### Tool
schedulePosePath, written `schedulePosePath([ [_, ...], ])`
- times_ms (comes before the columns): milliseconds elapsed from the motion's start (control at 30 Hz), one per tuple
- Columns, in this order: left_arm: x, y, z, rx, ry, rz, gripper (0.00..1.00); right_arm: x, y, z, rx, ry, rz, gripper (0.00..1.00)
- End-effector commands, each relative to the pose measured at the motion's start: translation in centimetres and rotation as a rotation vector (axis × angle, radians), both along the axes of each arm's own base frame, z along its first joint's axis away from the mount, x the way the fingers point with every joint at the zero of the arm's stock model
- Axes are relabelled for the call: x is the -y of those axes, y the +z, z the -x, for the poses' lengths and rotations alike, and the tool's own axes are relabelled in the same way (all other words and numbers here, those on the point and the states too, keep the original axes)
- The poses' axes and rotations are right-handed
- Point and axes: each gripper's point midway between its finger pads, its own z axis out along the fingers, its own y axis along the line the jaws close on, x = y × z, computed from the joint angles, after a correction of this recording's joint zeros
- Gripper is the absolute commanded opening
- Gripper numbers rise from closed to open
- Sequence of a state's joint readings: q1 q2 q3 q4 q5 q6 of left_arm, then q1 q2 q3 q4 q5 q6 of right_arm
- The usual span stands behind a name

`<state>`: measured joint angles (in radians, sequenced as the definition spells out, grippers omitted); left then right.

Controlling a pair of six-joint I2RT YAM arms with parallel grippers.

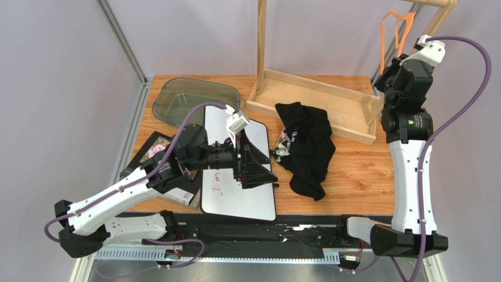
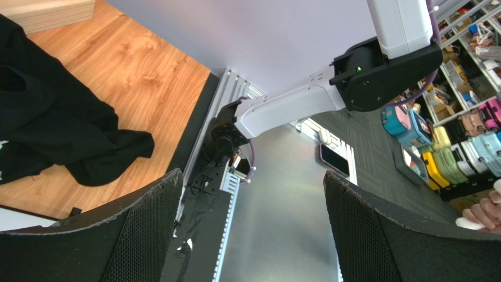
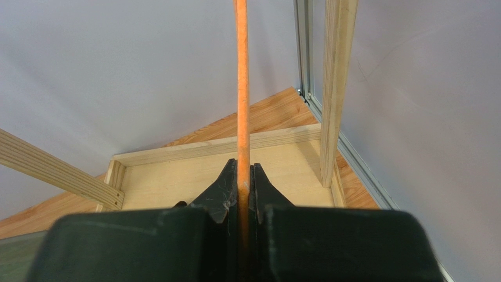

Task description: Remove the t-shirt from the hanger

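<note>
Shirt [image 1: 306,147] is heaped on table [image 1: 353,176] by rack [image 1: 317,97], off hanger [image 1: 383,44]. Bare hanger is pinched in right gripper [image 3: 241,170]. Left gripper [image 2: 250,182] is spread wide, empty. Removal judged done.

The t-shirt [image 1: 307,147] lies off the hanger, a crumpled black heap on the worktop [image 1: 358,176]. It sits just beside the left tool [image 1: 261,167], apart from it, with a little pale print showing. The hanger [image 3: 241,88], thin, orange and bare, runs upright from the right tool [image 3: 244,176], which pinches it.
</note>
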<state>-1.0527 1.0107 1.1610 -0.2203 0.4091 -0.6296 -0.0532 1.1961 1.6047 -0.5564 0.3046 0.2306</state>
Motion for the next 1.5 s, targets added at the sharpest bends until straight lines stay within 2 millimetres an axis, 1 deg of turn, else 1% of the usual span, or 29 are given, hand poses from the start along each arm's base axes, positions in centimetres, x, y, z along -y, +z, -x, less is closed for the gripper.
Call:
schedulePosePath([
  [0,-0.1,2.0,0.2,0.046,0.003,0.035,0.93,0.7,2.8,-0.1,0.09,-0.028,0.024,0.0],
  [167,0.4,1.8,0.4,0.045,-0.008,0.021,0.93,1.1,1.6,-0.6,0.053,-0.043,0.035,0.0],
  [233,0.5,1.7,0.6,0.046,-0.013,0.018,0.93,1.3,0.9,-0.6,0.035,-0.049,0.035,0.0],
  [367,0.7,1.5,0.5,0.047,-0.01,0.012,0.93,1.5,0.2,-0.5,0.02,-0.063,0.037,0.0],
  [500,0.9,1.3,0.7,0.041,-0.016,0.004,0.93,1.7,-0.4,-0.9,-0.008,-0.07,0.049,0.0],
  [667,1.0,1.3,0.9,0.046,-0.021,0.004,0.93,1.7,-0.6,-0.6,-0.021,-0.071,0.038,0.0],
  [700,1.0,1.3,0.9,0.045,-0.022,0.003,0.93,1.7,-0.7,-0.3,-0.031,-0.074,0.036,0.01],
  [733,1.1,1.2,0.8,0.045,-0.021,-0.002,0.93,1.7,-0.7,-0.1,-0.037,-0.076,0.041,0.07],
  [767,1.1,1.2,0.8,0.045,-0.02,0.0,0.93,1.8,-0.8,0.1,-0.043,-0.078,0.042,0.26],
  [833,1.1,1.2,0.9,0.047,-0.02,-0.001,0.93,1.8,-0.7,1.1,-0.047,-0.087,0.043,0.48],
  [867,1.1,1.1,0.8,0.047,-0.018,-0.004,0.93,1.9,-0.6,1.7,-0.048,-0.096,0.046,0.66],
  [900,1.2,1.0,0.8,0.047,-0.018,-0.005,0.93,2.1,0.0,2.5,-0.033,-0.106,0.05,0.73],
  [967,1.3,0.8,0.8,0.043,-0.018,-0.009,0.93,2.7,0.0,3.7,-0.051,-0.147,0.058,0.84],
  [1000,1.4,0.7,0.9,0.043,-0.021,-0.009,0.93,3.0,0.1,4.2,-0.064,-0.165,0.065,0.87],
  [1033,1.4,0.6,1.0,0.043,-0.026,-0.009,0.93,3.0,0.9,4.8,-0.06,-0.168,0.069,0.89],
  [1067,1.5,0.5,1.1,0.042,-0.028,-0.012,0.93,3.1,0.2,5.5,-0.111,-0.174,0.075,0.91],
  [1167,1.4,0.2,1.2,0.048,-0.025,-0.016,0.93,3.0,0.5,7.3,-0.129,-0.179,0.093,0.95],
  [1200,1.3,0.2,1.3,0.05,-0.022,-0.014,0.93,2.3,0.8,7.6,-0.122,-0.161,0.107,0.96],
  [1233,1.2,-0.1,1.1,0.049,-0.013,-0.022,0.93,2.0,1.6,8.6,-0.098,-0.161,0.115,0.97],
  [1267,1.1,-0.1,1.2,0.05,-0.01,-0.021,0.93,1.2,2.1,8.9,-0.086,-0.138,0.125,0.99],
  [1300,1.0,-0.3,1.1,0.051,-0.007,-0.023,0.93,1.0,2.5,9.4,-0.087,-0.143,0.153,0.99],
  [1333,0.9,-0.5,1.0,0.053,0.0,-0.028,0.93,-0.4,2.8,9.5,-0.082,-0.095,0.166,0.99],
  [1367,0.7,-0.5,1.0,0.054,0.008,-0.027,0.93,-1.0,3.5,9.9,-0.084,-0.082,0.178,0.99],
  [1400,0.6,-0.5,1.0,0.054,0.011,-0.027,0.93,-2.4,3.7,10.0,-0.086,-0.038,0.199,0.99],
  [1467,0.5,-0.7,0.8,0.061,0.024,-0.032,0.93,-4.0,3.9,10.2,-0.098,0.009,0.225,1.0],
])
